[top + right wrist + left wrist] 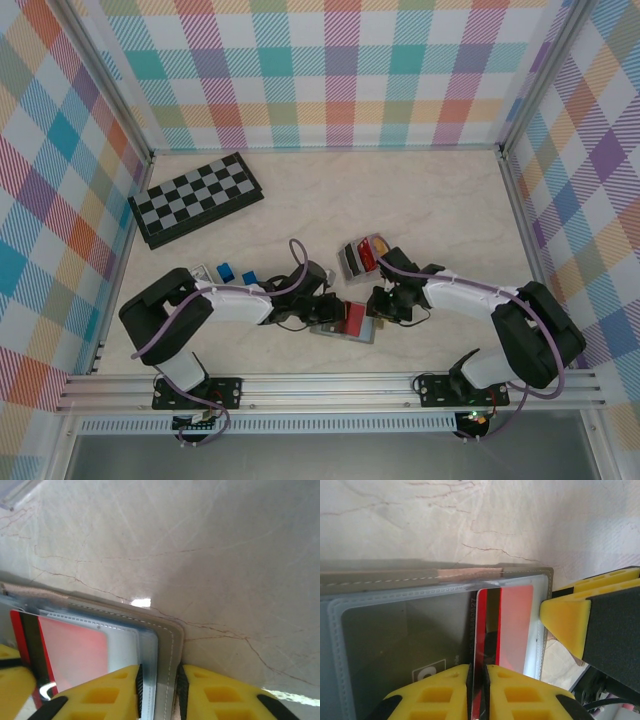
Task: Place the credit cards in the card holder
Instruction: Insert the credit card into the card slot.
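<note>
The grey card holder (322, 329) lies open on the table between my two grippers. My left gripper (479, 669) is shut on a red credit card (515, 625), which has its far part inside the holder's clear pocket (395, 635). My right gripper (159, 672) is closing on the stitched edge of the card holder (167, 645); the red card (75, 650) shows through the pocket beside it. One yellow finger (565, 622) of the right gripper sits at the holder's right edge. More credit cards (362, 257), red and yellow among them, lie fanned behind the holder.
A black-and-grey chequered board (195, 198) lies at the back left. Two small blue blocks (225, 270) (249, 278) sit beside the left arm. Checked walls enclose the pale marble table (440, 210) on three sides.
</note>
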Controlling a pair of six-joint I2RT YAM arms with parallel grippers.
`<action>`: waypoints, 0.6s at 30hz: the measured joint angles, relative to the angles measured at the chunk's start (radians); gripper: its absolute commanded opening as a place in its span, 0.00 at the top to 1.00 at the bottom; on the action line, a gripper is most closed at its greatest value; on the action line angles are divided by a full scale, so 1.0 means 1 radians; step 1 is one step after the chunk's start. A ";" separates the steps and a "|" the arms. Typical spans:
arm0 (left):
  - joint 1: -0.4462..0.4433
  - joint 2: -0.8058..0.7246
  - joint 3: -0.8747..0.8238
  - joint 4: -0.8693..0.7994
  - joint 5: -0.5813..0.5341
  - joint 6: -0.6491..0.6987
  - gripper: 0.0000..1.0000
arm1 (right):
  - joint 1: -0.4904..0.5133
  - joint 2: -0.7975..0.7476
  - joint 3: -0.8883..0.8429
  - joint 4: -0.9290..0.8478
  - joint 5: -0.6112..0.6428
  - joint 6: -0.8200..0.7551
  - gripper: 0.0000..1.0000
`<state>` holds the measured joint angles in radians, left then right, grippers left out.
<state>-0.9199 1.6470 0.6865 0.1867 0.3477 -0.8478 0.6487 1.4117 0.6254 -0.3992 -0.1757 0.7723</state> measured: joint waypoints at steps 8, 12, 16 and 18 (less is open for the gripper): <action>-0.022 0.003 0.012 -0.004 -0.012 -0.035 0.82 | 0.000 0.000 -0.005 0.014 -0.005 0.035 0.77; -0.024 0.023 0.024 0.000 0.003 -0.049 0.80 | 0.000 0.000 -0.007 0.020 -0.008 0.045 0.78; -0.027 0.053 0.051 -0.002 0.030 -0.049 0.77 | 0.000 0.000 -0.008 0.021 -0.006 0.056 0.77; -0.027 0.059 0.058 -0.005 0.042 -0.046 0.76 | 0.000 -0.001 -0.009 0.021 -0.003 0.059 0.77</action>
<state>-0.9470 1.7061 0.7444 0.1814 0.3893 -0.8936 0.6487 1.4109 0.6167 -0.3786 -0.1791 0.8310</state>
